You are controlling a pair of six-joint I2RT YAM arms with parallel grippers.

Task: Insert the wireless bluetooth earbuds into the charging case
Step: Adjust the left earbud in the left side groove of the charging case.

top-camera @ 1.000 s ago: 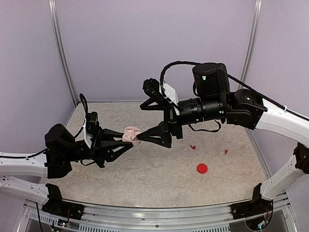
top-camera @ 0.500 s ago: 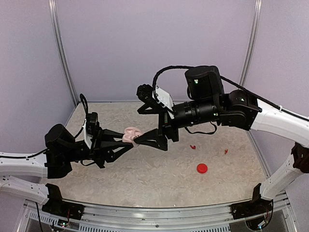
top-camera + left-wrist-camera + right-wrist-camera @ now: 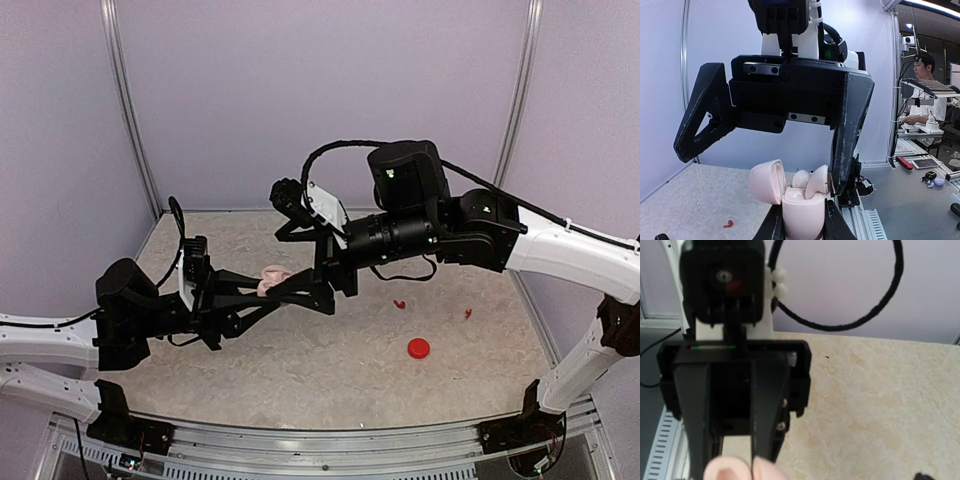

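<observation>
The left gripper point(image 3: 801, 227) pinches the open pink charging case point(image 3: 800, 207) — two pale earbuds point(image 3: 816, 183) stand in it, perhaps not fully seated — while the right gripper point(image 3: 277, 264), spread wide and empty, straddles it.

Pale lilac walls point(image 3: 250, 100) close the far side and both flanks of the cell, with aluminium posts point(image 3: 128, 110) standing at the far corners. The tabletop point(image 3: 300, 370) is beige with a marbled pattern, and a slotted metal rail point(image 3: 330, 445) runs along its near edge. The left wrist view shows a grey workbench point(image 3: 910, 200) to the right, a ceiling strip light point(image 3: 935, 5) and a seated man point(image 3: 925, 75) at a desk.
</observation>
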